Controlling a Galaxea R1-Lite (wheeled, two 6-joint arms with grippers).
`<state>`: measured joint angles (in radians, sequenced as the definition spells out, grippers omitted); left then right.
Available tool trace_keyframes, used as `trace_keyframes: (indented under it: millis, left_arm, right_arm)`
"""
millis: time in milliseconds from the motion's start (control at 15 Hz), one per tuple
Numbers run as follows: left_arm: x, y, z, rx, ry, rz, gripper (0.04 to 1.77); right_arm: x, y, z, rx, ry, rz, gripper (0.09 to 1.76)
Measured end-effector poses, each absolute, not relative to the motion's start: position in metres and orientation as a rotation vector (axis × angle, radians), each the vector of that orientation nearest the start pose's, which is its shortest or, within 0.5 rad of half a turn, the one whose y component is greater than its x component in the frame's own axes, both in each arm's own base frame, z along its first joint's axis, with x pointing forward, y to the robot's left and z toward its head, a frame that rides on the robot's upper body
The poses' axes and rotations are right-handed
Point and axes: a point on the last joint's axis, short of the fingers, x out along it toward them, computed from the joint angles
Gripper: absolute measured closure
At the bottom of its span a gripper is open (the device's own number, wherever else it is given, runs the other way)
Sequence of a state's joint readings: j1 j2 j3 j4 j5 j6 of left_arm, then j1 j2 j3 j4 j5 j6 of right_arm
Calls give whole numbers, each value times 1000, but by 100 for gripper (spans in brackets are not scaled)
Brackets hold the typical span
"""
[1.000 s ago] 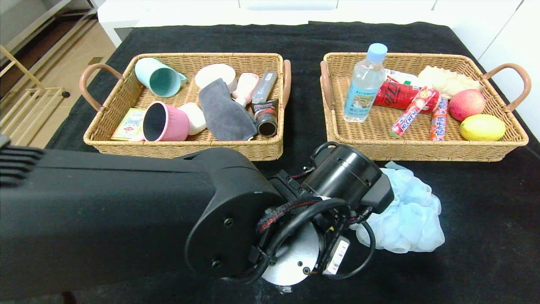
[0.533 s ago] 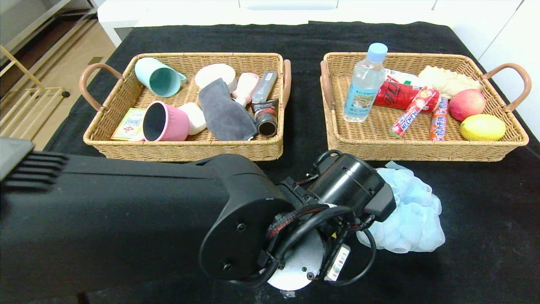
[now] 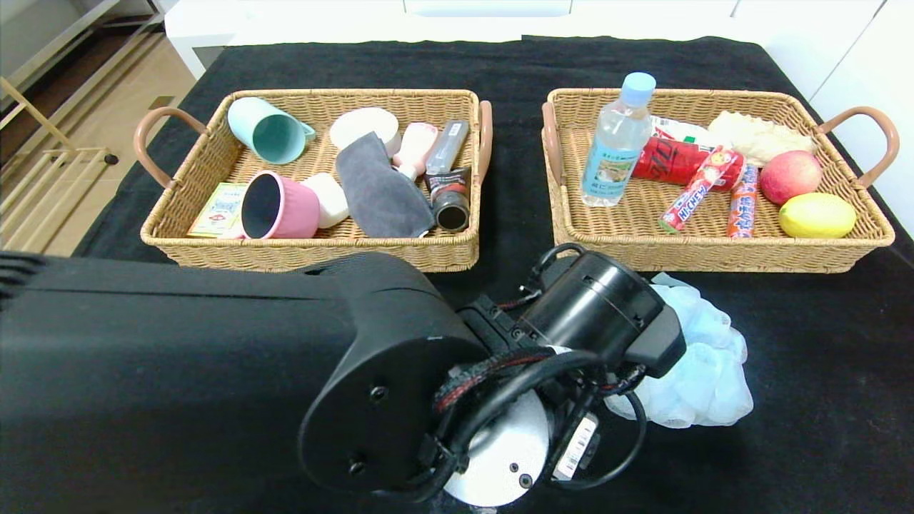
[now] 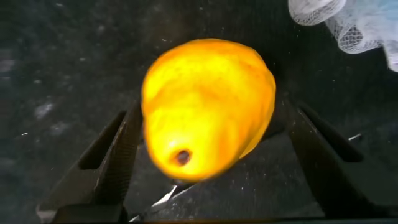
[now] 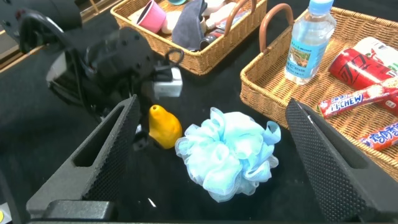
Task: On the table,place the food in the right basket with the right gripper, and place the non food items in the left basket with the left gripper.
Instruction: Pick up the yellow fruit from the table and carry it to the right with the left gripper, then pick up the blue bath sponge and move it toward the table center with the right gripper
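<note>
The lumpy yellow pear [image 4: 208, 106] lies on the black table [image 3: 821, 400], between the fingers of my open left gripper [image 4: 214, 109]. One finger is right at its side and the other stands a little off. In the head view my left arm's wrist [image 3: 593, 314] hides the pear. The pale blue mesh puff [image 3: 703, 364] lies next to the pear [image 5: 163, 126], in front of the right basket [image 3: 714, 257]. My right gripper [image 5: 211, 102] hovers open off to the side, facing the puff [image 5: 230, 152]. The bottle [image 3: 615, 146] and sausage stick [image 3: 742, 201] lie in the right basket. The soap bar [image 3: 327, 198] and pink pot [image 3: 282, 207] lie in the left basket [image 3: 314, 253].
The left basket also holds a teal cup [image 3: 268, 130], a grey cloth [image 3: 378, 189] and tubes. The right basket also holds a lemon [image 3: 816, 215], an apple [image 3: 790, 176], a red can and candy. My left arm fills the front left of the head view.
My left arm's wrist has shifted a little to the right and now covers more of the puff's near edge. The baskets and their contents have not moved.
</note>
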<state>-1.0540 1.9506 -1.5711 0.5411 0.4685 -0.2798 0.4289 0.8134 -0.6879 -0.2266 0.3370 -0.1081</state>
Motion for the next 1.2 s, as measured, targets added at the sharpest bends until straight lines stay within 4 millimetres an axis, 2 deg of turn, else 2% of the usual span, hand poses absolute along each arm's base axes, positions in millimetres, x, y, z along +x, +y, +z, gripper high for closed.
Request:
trace_keyframes:
  millis: [333, 600, 733, 933, 1200]
  left_arm:
    - [177, -291, 234, 320, 684, -454, 15]
    - [162, -262, 265, 256, 622, -472, 13]
    - [151, -242, 272, 249, 595, -488, 12]
    - [138, -210, 269, 249, 501, -549, 11]
    - [122, -160, 243, 291, 313, -666, 11]
  right_arm:
    - [68, 39, 281, -98, -141, 759, 14]
    - [72, 41, 278, -100, -118, 757, 14]
    - [76, 42, 277, -100, -102, 757, 14]
    - [82, 44, 275, -102, -80, 741, 14]
    - [98, 49, 269, -107, -22, 697, 14]
